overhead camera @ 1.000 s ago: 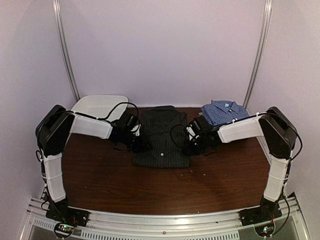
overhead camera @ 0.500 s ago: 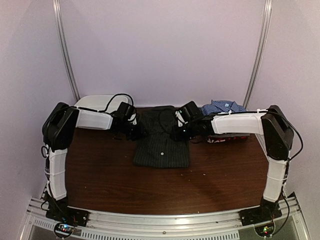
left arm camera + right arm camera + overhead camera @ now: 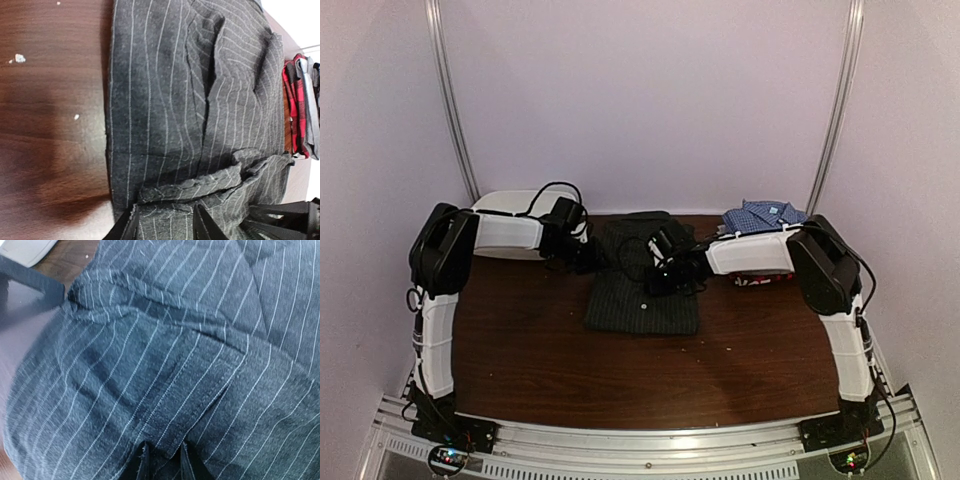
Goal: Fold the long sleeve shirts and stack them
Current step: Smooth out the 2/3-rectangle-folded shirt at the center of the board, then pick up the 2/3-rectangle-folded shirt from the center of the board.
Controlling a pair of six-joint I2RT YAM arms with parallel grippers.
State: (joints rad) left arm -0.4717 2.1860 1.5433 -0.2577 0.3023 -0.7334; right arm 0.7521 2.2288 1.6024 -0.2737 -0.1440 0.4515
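Top external: pinstripe shirt [image 3: 640,305] lies on the counter [image 3: 520,350] just right of the tub [image 3: 510,203], partly folded and roughly rectangular. Blue shirt [image 3: 765,217] sits folded well right of the tub, on top of a red-black one [image 3: 291,95]. Left gripper [image 3: 588,260] is at the pinstripe's tub-side far edge; the wrist view shows it open over a fold of the striped cloth. Right gripper [image 3: 655,272] is over the shirt's middle, further from the tub, pinching a stitched edge, probably the placket.

Cloth looks light, soft and floppy, so it should sag and drag rather than hold its shape. Best grip is on seams, hem or collar, both corners together so the layers lift as one. A single-layer pinch would likely peel the fold open.
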